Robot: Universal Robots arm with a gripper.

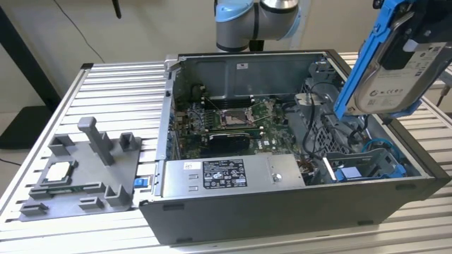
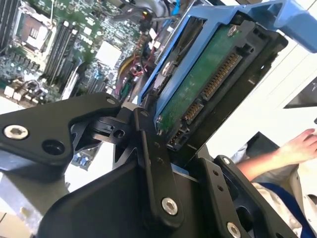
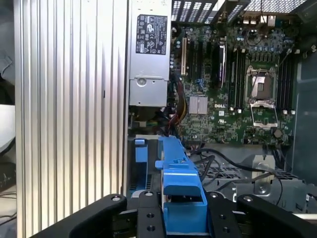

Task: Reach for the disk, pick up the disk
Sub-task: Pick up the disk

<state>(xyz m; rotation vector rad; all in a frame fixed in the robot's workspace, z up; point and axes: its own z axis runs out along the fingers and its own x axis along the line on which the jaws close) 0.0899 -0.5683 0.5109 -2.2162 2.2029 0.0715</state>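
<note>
The disk (image 1: 395,79), a silver-grey drive with a white label in a bright blue carrier, hangs tilted above the open computer case's side at the exterior view's right. My gripper (image 1: 422,32) is shut on its upper end. In the second wrist view the disk (image 2: 208,84) shows its green circuit side and connector, clamped between the black fingers (image 2: 148,148) of the gripper (image 2: 181,153). In the first wrist view the blue carrier (image 3: 181,183) sits between the fingers (image 3: 148,215) of the gripper (image 3: 182,220).
Below lies the open computer case (image 1: 282,206) with its motherboard (image 1: 233,119), a grey power supply (image 1: 233,172) and a blue drive bay (image 1: 367,166). A grey fixture (image 1: 84,169) stands on the slatted table (image 1: 120,90). A person's hand (image 2: 297,146) is nearby.
</note>
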